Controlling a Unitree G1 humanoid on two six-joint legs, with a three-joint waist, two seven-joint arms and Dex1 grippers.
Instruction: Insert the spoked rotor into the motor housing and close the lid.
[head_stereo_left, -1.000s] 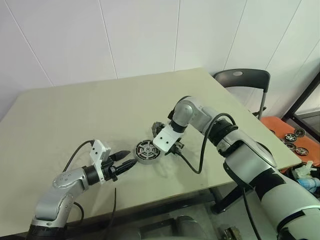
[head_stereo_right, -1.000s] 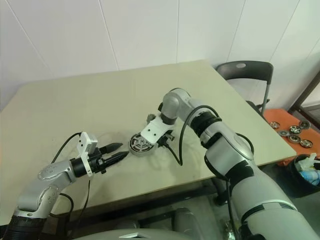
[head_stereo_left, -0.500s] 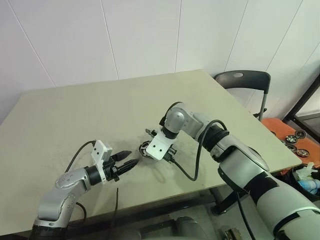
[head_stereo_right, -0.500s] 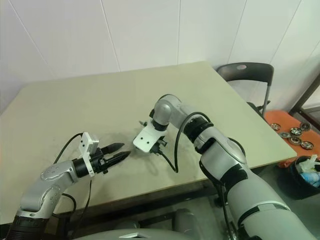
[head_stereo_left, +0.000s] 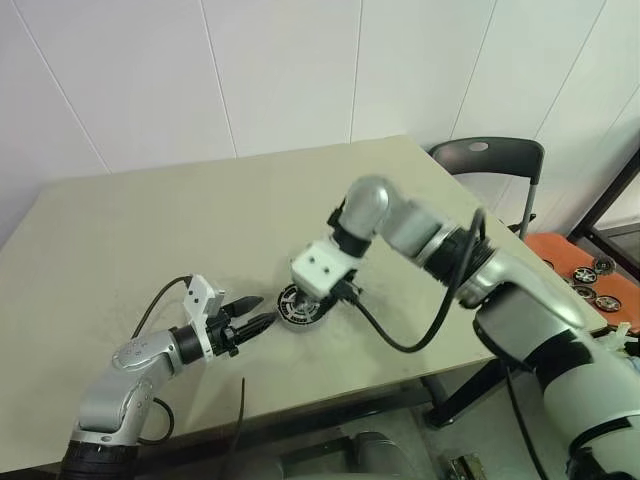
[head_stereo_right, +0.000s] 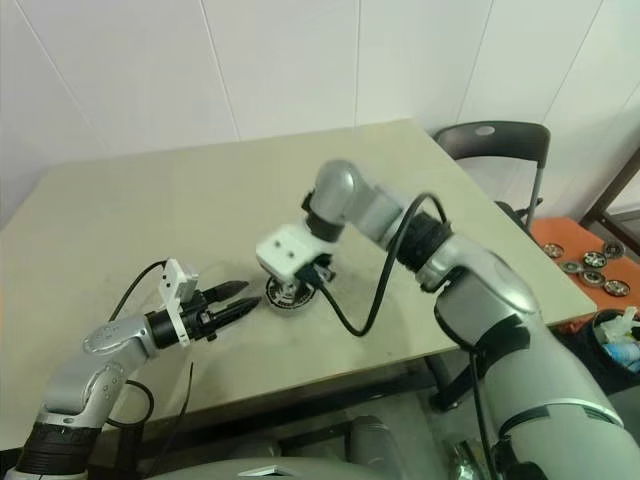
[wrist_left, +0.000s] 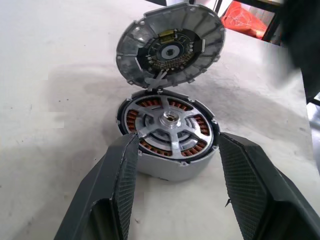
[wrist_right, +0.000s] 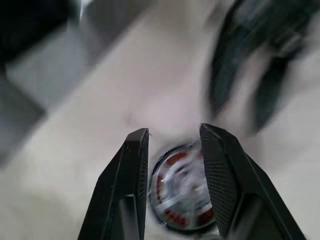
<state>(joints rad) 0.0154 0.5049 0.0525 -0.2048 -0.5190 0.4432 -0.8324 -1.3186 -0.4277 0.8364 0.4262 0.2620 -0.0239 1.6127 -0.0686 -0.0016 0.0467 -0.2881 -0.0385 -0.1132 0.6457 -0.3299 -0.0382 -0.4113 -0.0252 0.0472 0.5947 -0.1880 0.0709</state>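
No words, numbers or signs can be read anywhere here. The lid (wrist_left: 170, 47) has a small yellow patch near its middle, but it is too tiny to make out any letters on it.

1. A pale beige tabletop (head_stereo_left: 150, 230) fills the middle of the scene, with a few faint scuffs on its surface.
2. A white panelled wall (head_stereo_left: 280, 70) stands behind it, crossed by thin vertical seams.
3. A dark chair (head_stereo_left: 487, 160) with a curved back sits beyond the far right corner of the tabletop, close to the wall.
4. An orange tray (head_stereo_right: 580, 262) lies low on the right, past the chair, with several small round wheel-like parts (head_stereo_right: 597, 265) on it.
5. A dark frame post (head_stereo_left: 610, 200) slants beside the tray.
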